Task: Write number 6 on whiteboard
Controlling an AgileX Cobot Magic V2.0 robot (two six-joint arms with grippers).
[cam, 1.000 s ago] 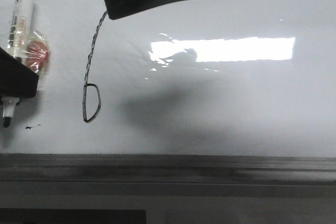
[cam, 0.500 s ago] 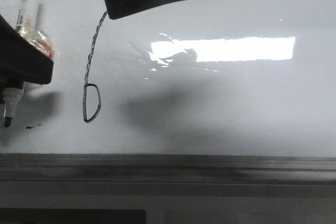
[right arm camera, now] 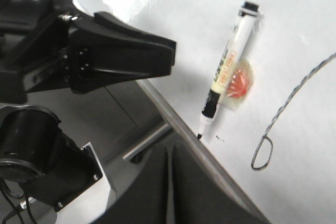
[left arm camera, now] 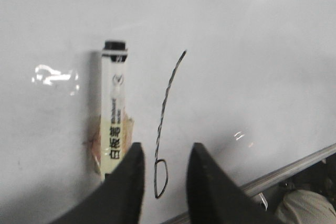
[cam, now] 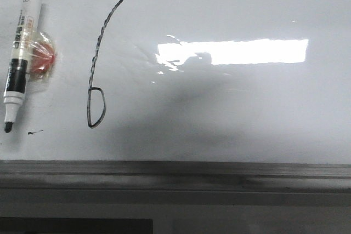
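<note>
My left gripper [left arm camera: 164, 174] has its two dark fingers [left arm camera: 128, 182] spread apart, and nothing is between them; through the gap I see the lower loop of the number 6 [left arm camera: 163, 145]. My right gripper [right arm camera: 169, 182] has its two dark fingers pressed together with only a thin slit, and it holds nothing. In the right wrist view the black body of my left arm [right arm camera: 94, 59] stands above the grey ledge, apart from the board. In the front view neither gripper appears.

The number 6 [cam: 98, 75] is one thin black marker line on the large glossy white-grey whiteboard [cam: 247, 108]: a long slanted stem and a small narrow closed loop at the bottom, in the left part of the board.

Just left of it is one white marker pen with a black band [cam: 20, 53], cap off, its black tip pointing down. It lies against the board over a small clear wrapper with red inside [cam: 41, 56]. Near the tip is one tiny black smudge [cam: 34, 132].

To the right of the number the board is plain, with one bright rectangular light reflection [cam: 236, 51] and a soft shadow under it. One grey metal ledge [cam: 175, 176] runs along the lower edge of the board.
</note>
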